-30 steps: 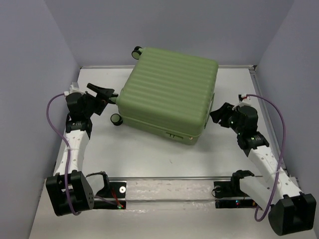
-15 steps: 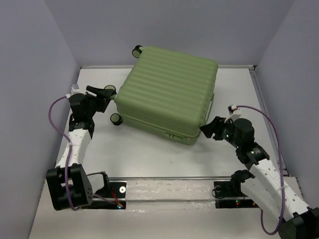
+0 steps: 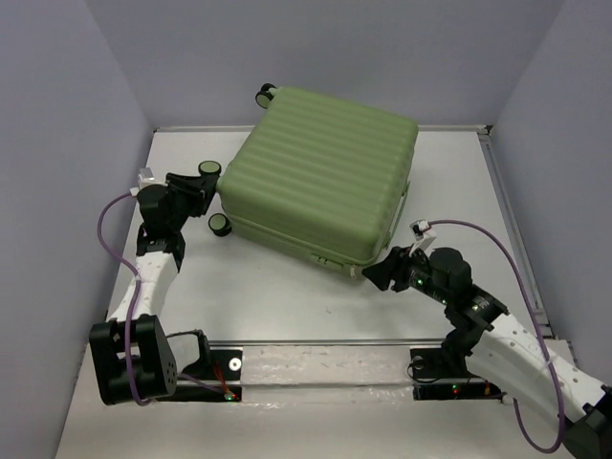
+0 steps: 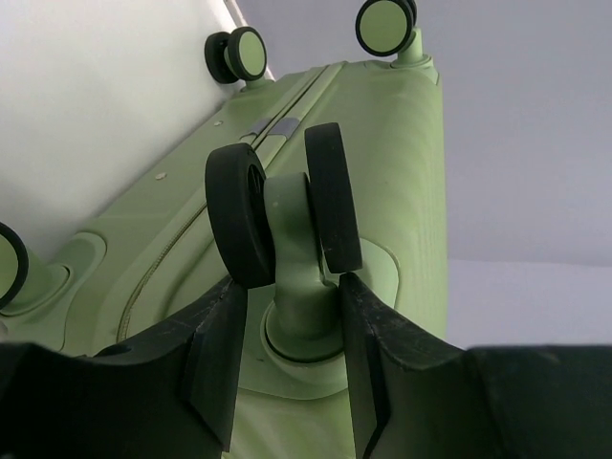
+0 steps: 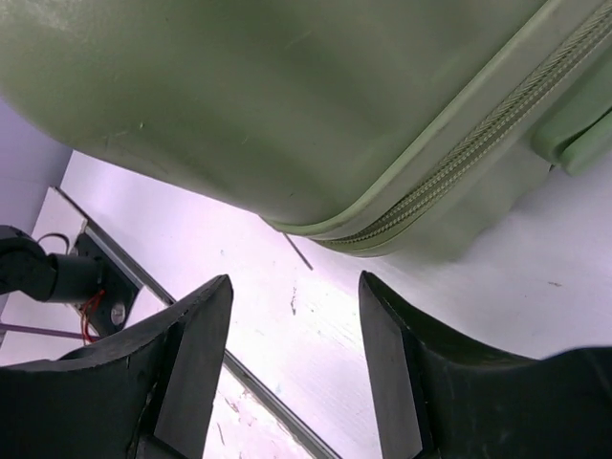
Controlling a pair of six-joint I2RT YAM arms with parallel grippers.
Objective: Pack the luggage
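- Left gripper (image 4: 290,287), jaws apart, is straddling the stem of a wheel (image 4: 282,206), likely bracing the suitcase (image 3: 325,163).
- Right gripper (image 5: 294,282), apart and empty, is hovering beside the near-corner zipper (image 5: 478,155).

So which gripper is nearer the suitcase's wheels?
Left: the left gripper straddles the stem of one wheel on the luggage. The right gripper is at the near right corner, beside the zipper.

A pale grey tabletop (image 3: 287,296) fills the centre of the frame, with plain lavender walls (image 3: 335,48) left, top and right. A metal rail (image 3: 325,342) crosses the lower part.
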